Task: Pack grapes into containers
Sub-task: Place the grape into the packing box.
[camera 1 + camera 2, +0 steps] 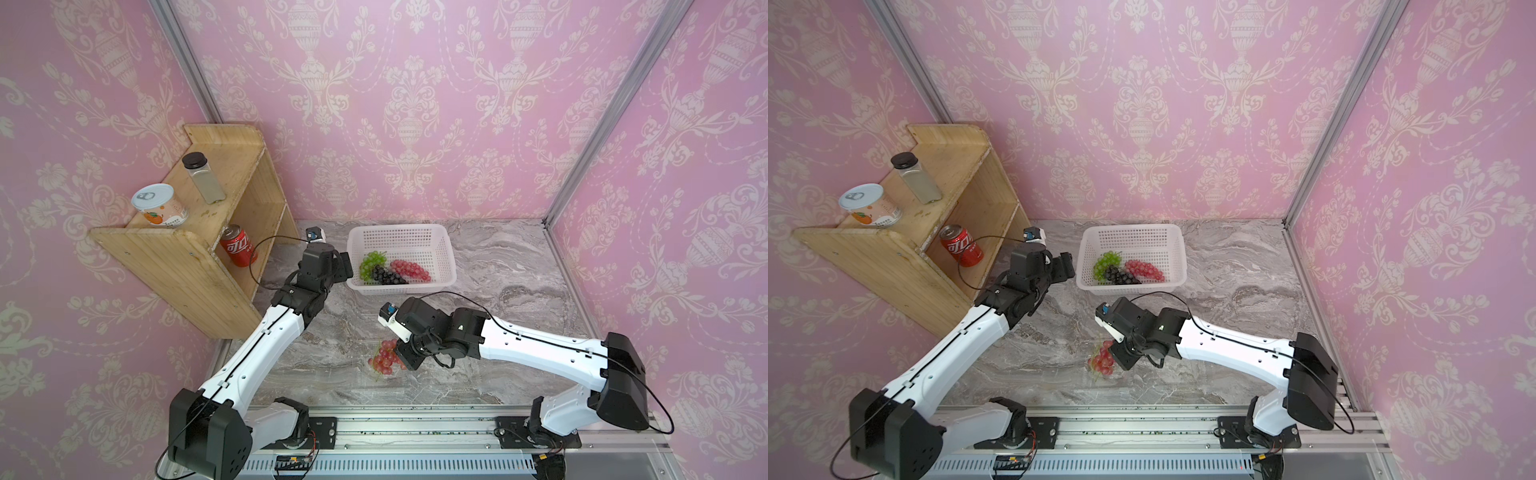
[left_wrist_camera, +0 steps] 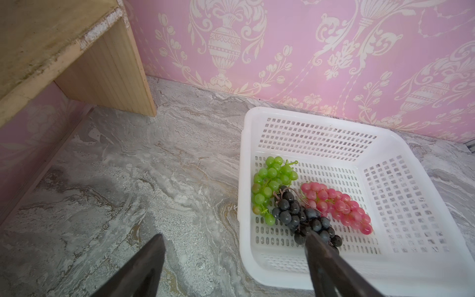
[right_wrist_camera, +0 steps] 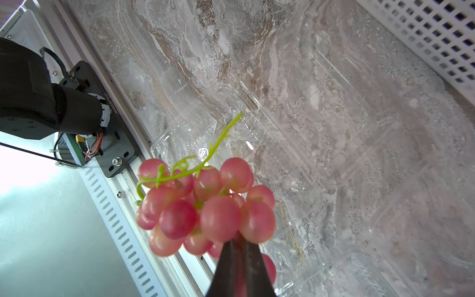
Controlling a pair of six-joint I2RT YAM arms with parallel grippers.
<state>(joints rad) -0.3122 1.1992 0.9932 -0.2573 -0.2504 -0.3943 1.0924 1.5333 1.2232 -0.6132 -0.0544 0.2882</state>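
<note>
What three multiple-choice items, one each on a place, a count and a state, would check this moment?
1. Where does the dark purple bunch lie?
A. in the white basket
B. on the wooden shelf
C. in a clear box

2. How many bunches lie in the white basket?
A. two
B. three
C. four

3. The right pincer is:
A. open and empty
B. shut on a red bunch
C. shut on a soda can

Key:
1 A: it rests on the basket floor in the left wrist view.
2 B: the green bunch, the dark purple bunch and a second red bunch lie there.
3 B: its closed fingers pinch the berries.
</note>
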